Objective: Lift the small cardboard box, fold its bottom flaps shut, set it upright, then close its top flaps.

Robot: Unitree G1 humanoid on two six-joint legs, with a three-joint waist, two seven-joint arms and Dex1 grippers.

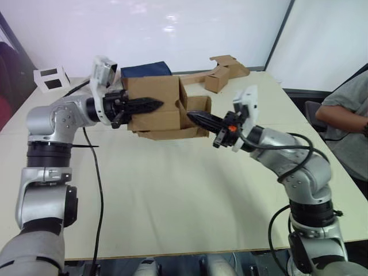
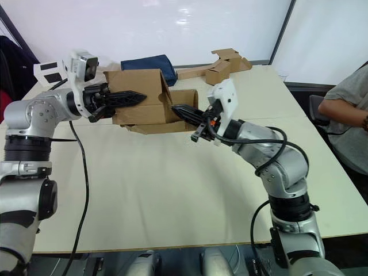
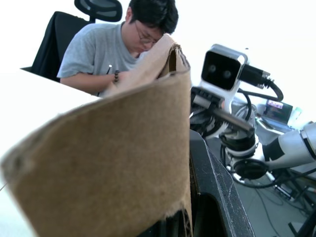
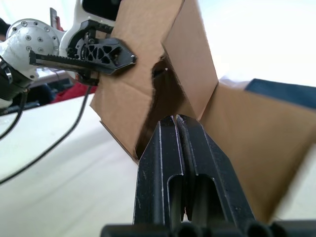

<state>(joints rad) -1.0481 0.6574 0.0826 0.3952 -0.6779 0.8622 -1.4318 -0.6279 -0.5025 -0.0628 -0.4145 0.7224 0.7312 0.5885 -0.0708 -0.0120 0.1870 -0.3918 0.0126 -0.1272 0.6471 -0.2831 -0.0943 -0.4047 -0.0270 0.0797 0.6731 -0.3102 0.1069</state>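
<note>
Small cardboard box (image 1: 152, 106): held above the table (image 1: 172, 195), toward its far side, flaps hanging open.
Left gripper (image 1: 156, 104): clamped on a wall of the box from the left.
Right gripper (image 1: 192, 115): fingers pressed together, tips pushed in among the flaps on the box's right end.
Person (image 1: 351, 115): seated at far right.

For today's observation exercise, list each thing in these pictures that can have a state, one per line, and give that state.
small cardboard box: lifted off the table, held on its side, end flaps open
left tool: shut on a wall of the box
right tool: shut, tip pushed in among the open flaps
second cardboard box: resting on the table, flaps open
</note>
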